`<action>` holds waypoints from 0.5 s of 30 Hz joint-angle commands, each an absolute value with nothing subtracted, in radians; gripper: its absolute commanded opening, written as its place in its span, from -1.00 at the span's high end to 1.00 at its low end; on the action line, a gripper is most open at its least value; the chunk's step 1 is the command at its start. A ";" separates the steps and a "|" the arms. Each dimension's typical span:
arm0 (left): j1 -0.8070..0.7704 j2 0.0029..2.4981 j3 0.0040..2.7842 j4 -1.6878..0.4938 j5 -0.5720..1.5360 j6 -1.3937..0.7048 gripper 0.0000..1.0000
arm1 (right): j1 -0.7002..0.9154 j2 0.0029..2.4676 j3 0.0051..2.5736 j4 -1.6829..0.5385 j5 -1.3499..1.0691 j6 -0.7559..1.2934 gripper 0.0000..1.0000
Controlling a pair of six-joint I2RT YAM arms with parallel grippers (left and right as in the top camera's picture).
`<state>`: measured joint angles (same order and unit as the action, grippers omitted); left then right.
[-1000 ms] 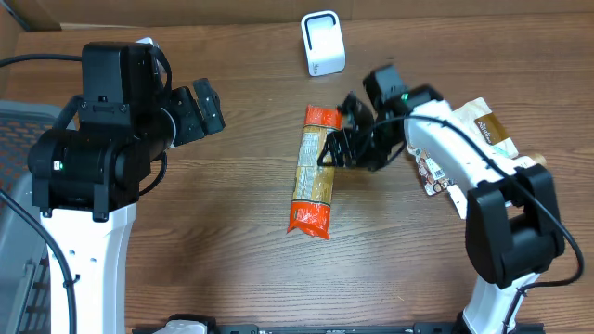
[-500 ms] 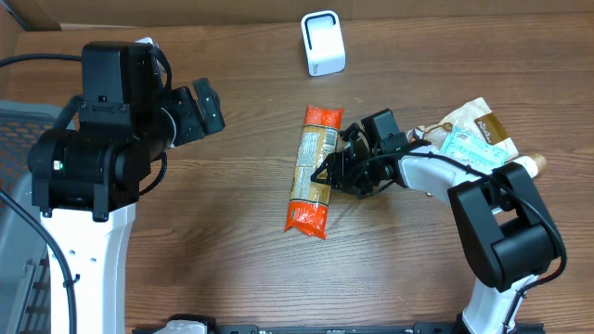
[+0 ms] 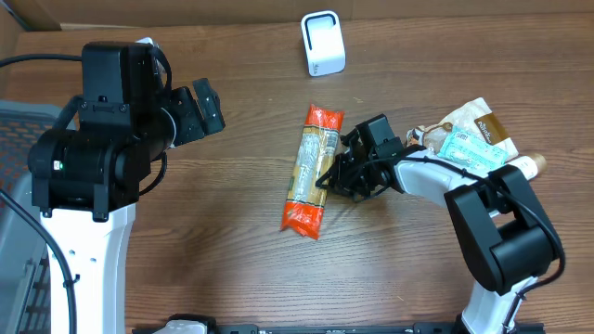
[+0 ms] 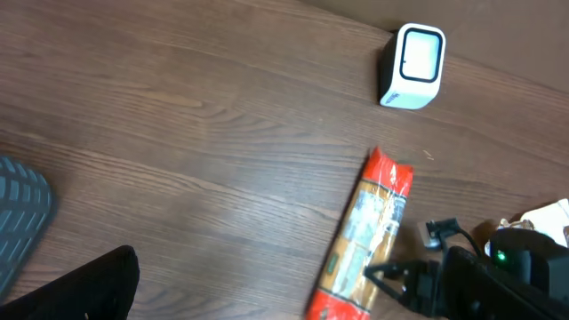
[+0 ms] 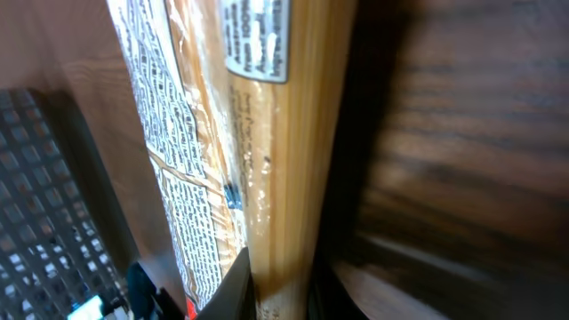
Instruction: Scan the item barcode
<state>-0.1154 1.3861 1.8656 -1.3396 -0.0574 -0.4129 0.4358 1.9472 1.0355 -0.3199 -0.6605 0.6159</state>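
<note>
Now my right gripper (image 3: 326, 175) sits at the right edge of the pack (image 3: 306, 193), which lies mid-table below the scanner (image 3: 322, 43). Up close the jaws look pinched on that edge, though the view is cramped. My left gripper (image 3: 210, 109) hangs wide apart, holding nothing.

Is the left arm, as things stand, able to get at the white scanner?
Probably yes: nothing lies between the open left gripper and the white scanner. The spaghetti package, with the right gripper at its edge, sits off to the side of that path.
</note>
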 commanded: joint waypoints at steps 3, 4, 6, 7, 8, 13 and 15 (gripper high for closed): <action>-0.112 1.388 1.881 -1.338 -0.062 -0.419 -0.99 | 0.419 1.785 1.145 -0.589 -0.478 0.416 0.92; -0.112 1.388 1.881 -1.338 -0.062 -0.419 -0.99 | 0.424 1.769 1.174 -0.646 -0.437 0.401 0.92; -0.112 1.388 1.881 -1.338 -0.062 -0.419 -0.99 | 0.453 1.741 1.304 -0.900 -0.212 0.386 0.93; -0.112 1.388 1.881 -1.338 -0.062 -0.419 -0.99 | 0.471 1.741 1.347 -0.983 -0.119 0.371 0.92; -0.112 1.388 1.881 -1.338 -0.062 -0.419 -0.99 | 0.493 1.742 1.376 -1.045 -0.021 0.362 0.92; -0.112 1.388 1.881 -1.338 -0.062 -0.419 -0.99 | 0.646 1.765 1.395 -1.190 0.419 0.419 0.93; -0.112 1.388 1.881 -1.338 -0.062 -0.419 -0.99 | 0.709 1.802 1.395 -1.211 0.460 0.418 0.93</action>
